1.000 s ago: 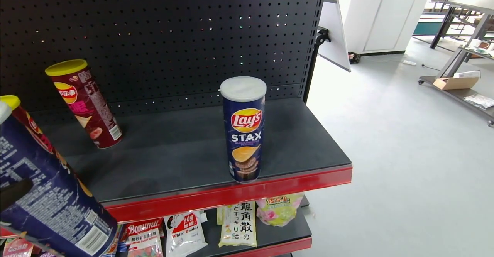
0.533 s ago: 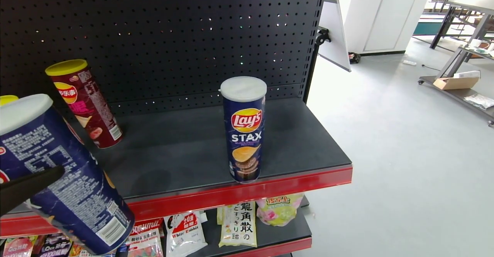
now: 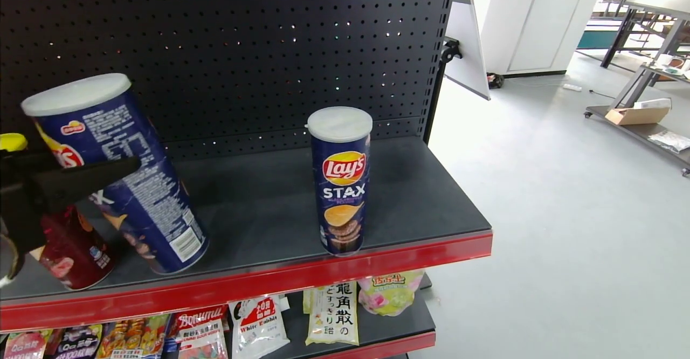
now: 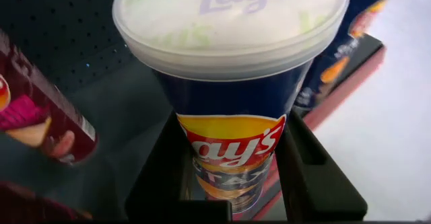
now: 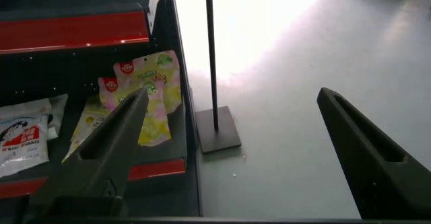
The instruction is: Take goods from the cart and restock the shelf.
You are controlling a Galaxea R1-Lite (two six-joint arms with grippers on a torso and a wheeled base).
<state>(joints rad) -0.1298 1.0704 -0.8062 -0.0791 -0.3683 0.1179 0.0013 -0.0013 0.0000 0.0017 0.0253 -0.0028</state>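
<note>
Black shelf (image 3: 259, 213), upright blue can (image 3: 341, 186), maroon can (image 3: 75, 256)

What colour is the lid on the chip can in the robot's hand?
White. The lid of the held chip can shows best in the left wrist view.

My left gripper (image 4: 232, 183) sits over shelf's left end near front edge, fingers (image 3: 91, 175) clamped on opposite sides of blue can (image 3: 145, 197), below lid. My right gripper (image 5: 232, 96) hangs low, jaws spread wide.
</note>
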